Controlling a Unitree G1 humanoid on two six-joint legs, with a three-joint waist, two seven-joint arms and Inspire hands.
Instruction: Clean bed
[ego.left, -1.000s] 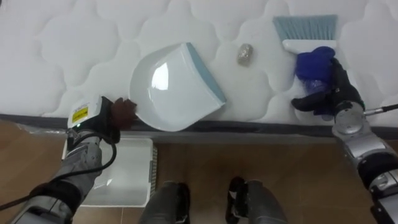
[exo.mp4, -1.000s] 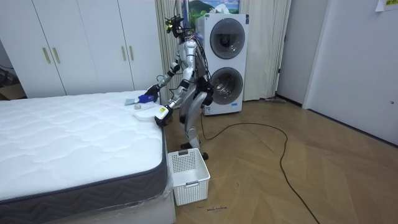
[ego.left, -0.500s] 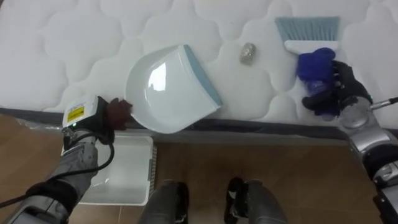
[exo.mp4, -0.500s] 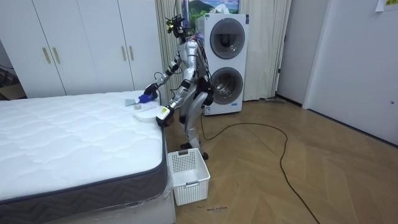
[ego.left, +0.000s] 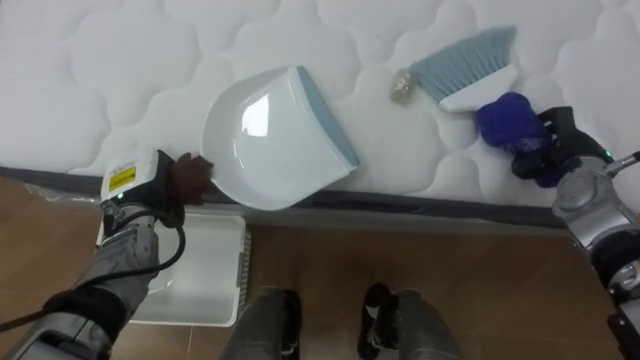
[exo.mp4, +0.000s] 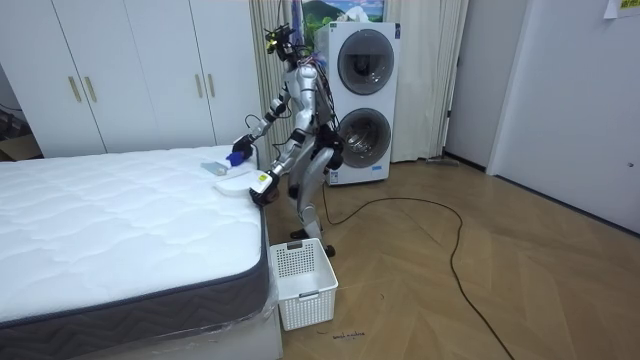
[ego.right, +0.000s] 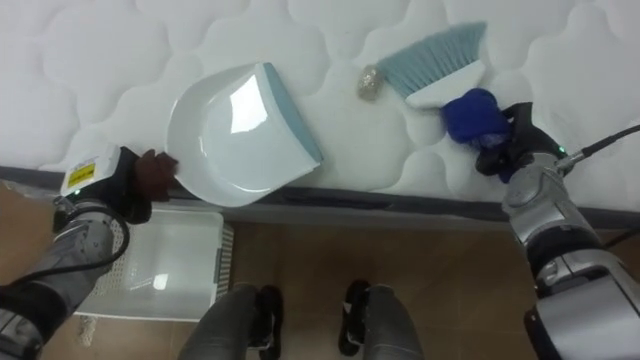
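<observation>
We are at the sweeping step. One small crumpled scrap (ego.left: 402, 85) lies on the bed (ego.left: 110, 70), at about 2 o'clock from the white dustpan (ego.left: 265, 135), near its blue lip but apart from it. The left robot hand (ego.left: 190, 178) has its fingers curled round the dustpan's handle at the mattress edge, at the pan's 8 o'clock. The right robot hand (ego.left: 556, 142) is closing on the blue handle of the brush (ego.left: 465, 65), whose bristles meet the scrap on its 3 o'clock side. Next, we judge, the brush must drag the scrap toward 8 o'clock over the lip while the pan stays flat. A white basket (ego.left: 205, 285) stands on the floor at 7 o'clock.
</observation>
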